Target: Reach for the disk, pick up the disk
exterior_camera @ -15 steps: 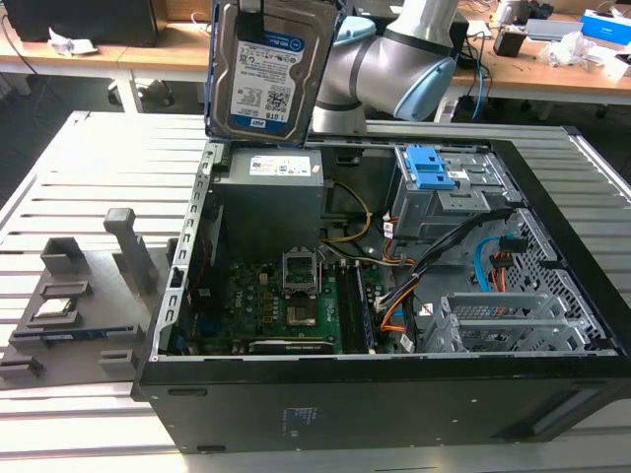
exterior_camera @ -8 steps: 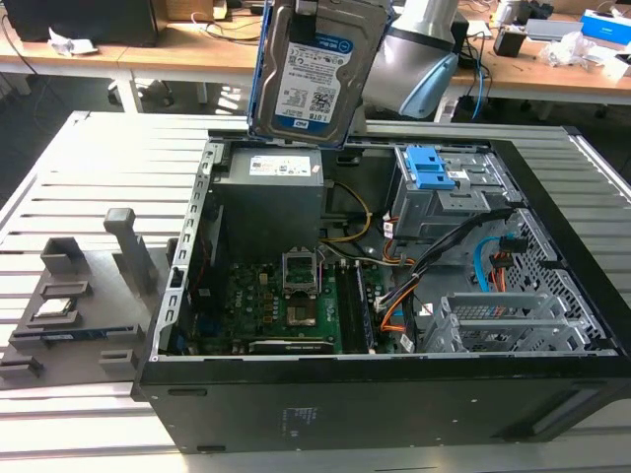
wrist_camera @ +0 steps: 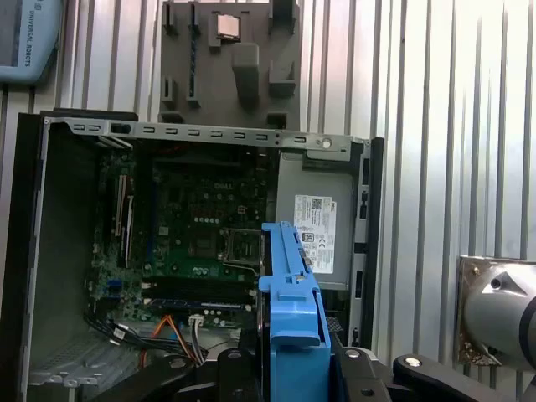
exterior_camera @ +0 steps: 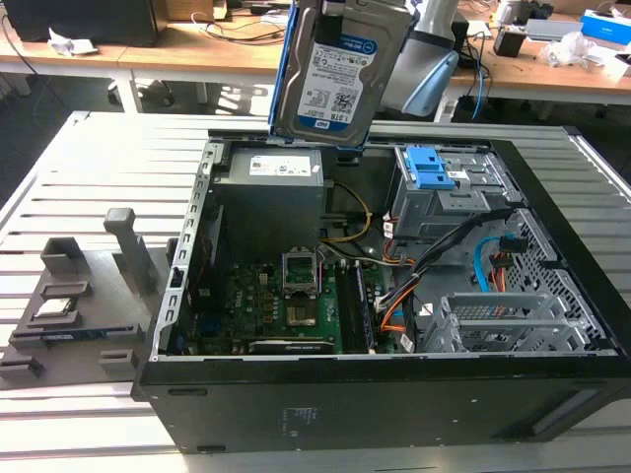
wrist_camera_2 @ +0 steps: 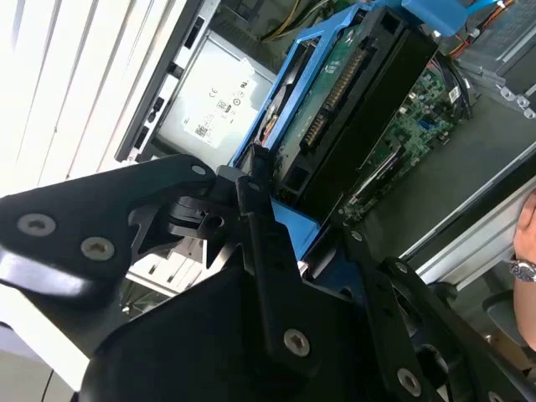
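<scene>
The disk (exterior_camera: pixel 340 74), a silver hard drive with a white-and-blue label in a blue bracket, hangs tilted in the air above the back of the open computer case (exterior_camera: pixel 394 394) in the exterior view. In the second wrist view my gripper (wrist_camera_2: pixel 297 222) is shut on the disk (wrist_camera_2: pixel 335 109), whose green circuit-board underside faces the camera, and black fingers (wrist_camera_2: pixel 251 209) press on the blue bracket from both sides. In the first wrist view the disk (wrist_camera: pixel 289 285) appears edge-on, rising from the gripper (wrist_camera: pixel 289 360) high over the case interior.
Under the disk sit the power supply (exterior_camera: pixel 271 168), the motherboard (exterior_camera: pixel 286 305) and a drive cage with blue latches (exterior_camera: pixel 434 168). A grey fixture with a processor chip (exterior_camera: pixel 59 305) lies on the slatted table on the exterior view's left. A person's wrist (wrist_camera_2: pixel 523 268) shows beside the case.
</scene>
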